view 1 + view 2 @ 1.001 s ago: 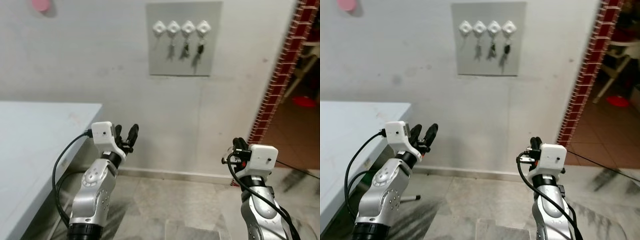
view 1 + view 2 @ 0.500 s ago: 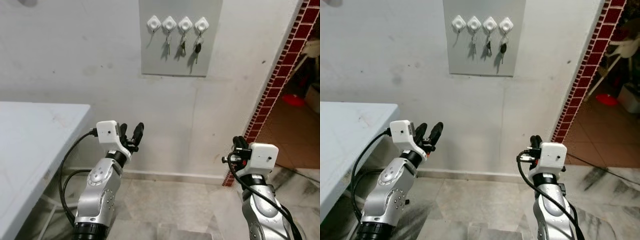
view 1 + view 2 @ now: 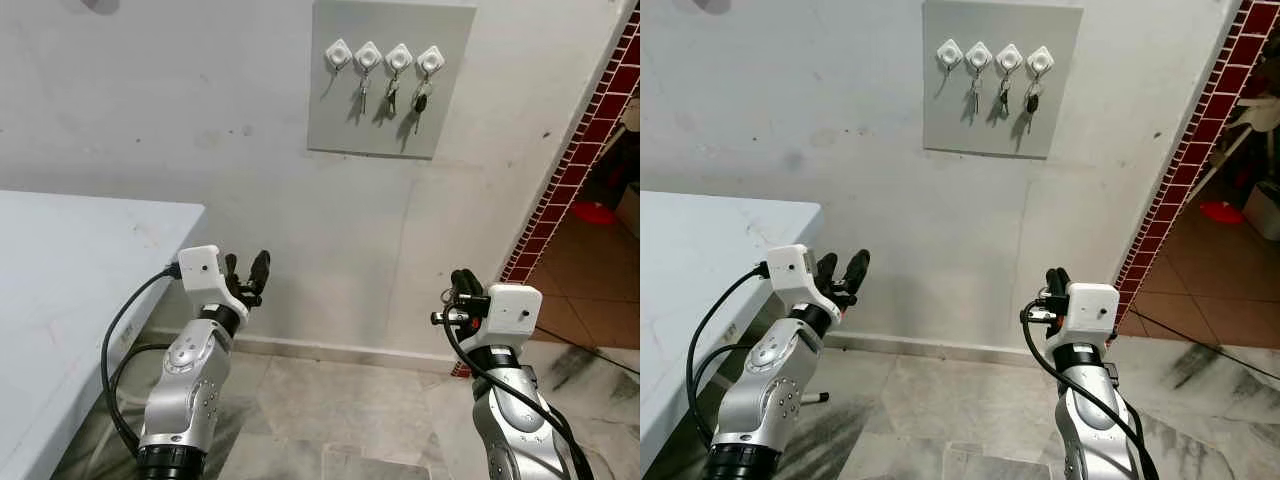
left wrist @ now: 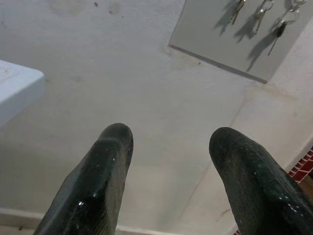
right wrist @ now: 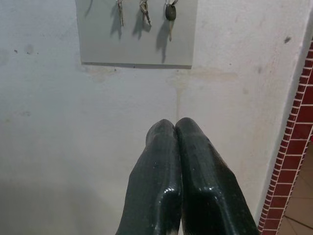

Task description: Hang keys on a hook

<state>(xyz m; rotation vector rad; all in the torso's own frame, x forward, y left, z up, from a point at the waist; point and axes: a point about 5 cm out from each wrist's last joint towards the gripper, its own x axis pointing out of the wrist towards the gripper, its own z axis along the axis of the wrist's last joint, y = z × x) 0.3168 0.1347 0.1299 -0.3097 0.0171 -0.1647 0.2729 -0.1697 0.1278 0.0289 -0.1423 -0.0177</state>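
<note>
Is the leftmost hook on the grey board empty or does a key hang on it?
Empty: the leftmost hook carries nothing, only its shadow on the board.

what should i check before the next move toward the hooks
1. Free hook: the leftmost hook looks bare, while the other three carry keys. Ok.
2. Key in hand: left gripper is open with nothing between its fingers; right gripper is shut on a key. Ok.
3. Gripper height: both sit well below the panel. Not ok for hanging.
4. Path to the wall: nothing between the grippers and the wall in the eye views. Ok.
5. Table: close beside the left arm, apart from it. Ok, but watch it.
</note>
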